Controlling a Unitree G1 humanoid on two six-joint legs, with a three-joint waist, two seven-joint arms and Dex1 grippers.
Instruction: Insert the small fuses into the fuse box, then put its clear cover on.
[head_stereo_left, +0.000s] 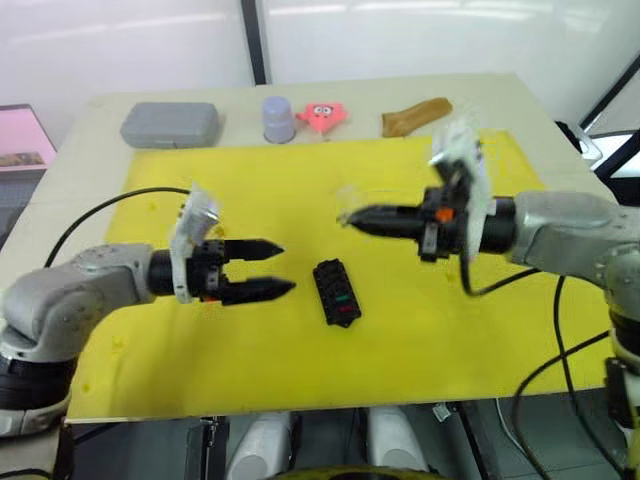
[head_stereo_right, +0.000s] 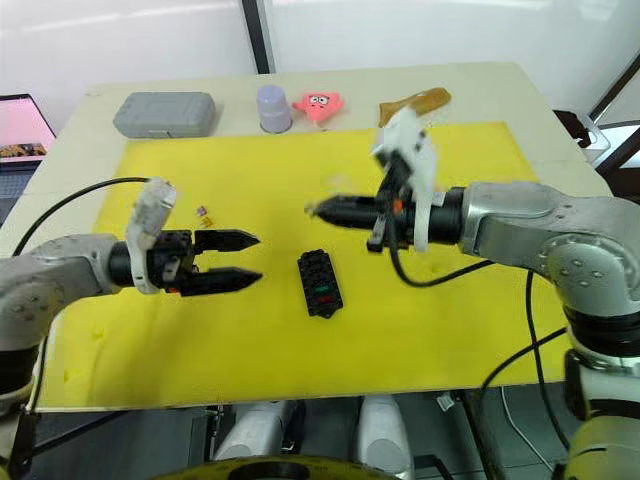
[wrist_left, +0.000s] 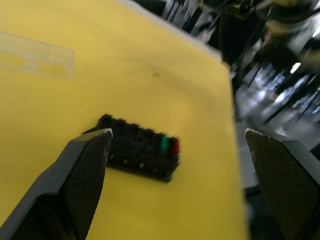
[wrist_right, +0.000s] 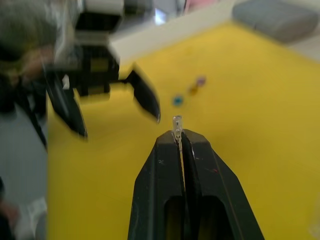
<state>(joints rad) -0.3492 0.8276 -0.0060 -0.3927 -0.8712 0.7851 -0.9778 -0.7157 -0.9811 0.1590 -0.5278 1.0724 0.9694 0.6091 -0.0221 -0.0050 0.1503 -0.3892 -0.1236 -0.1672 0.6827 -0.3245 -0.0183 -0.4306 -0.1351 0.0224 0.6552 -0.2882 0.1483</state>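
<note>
While the table (head_stereo_left: 90, 120) carries the yellow mat (head_stereo_left: 300, 180), I have the fuse box (head_stereo_left: 335, 292) lying near its middle with a green and a red fuse already seated at one end. My left gripper (head_stereo_left: 268, 269) hovers just beside the box, fingers spread and empty. My right gripper (wrist_right: 181, 137) is raised above the mat, pinched closed on a small pale fuse (wrist_right: 177, 121). I judge I'm mid-insertion: next I must lower that fuse into a free slot. The clear cover (wrist_left: 32, 55) waits on the mat, apart from the box; loose fuses (wrist_right: 189, 91) lie further off.
</note>
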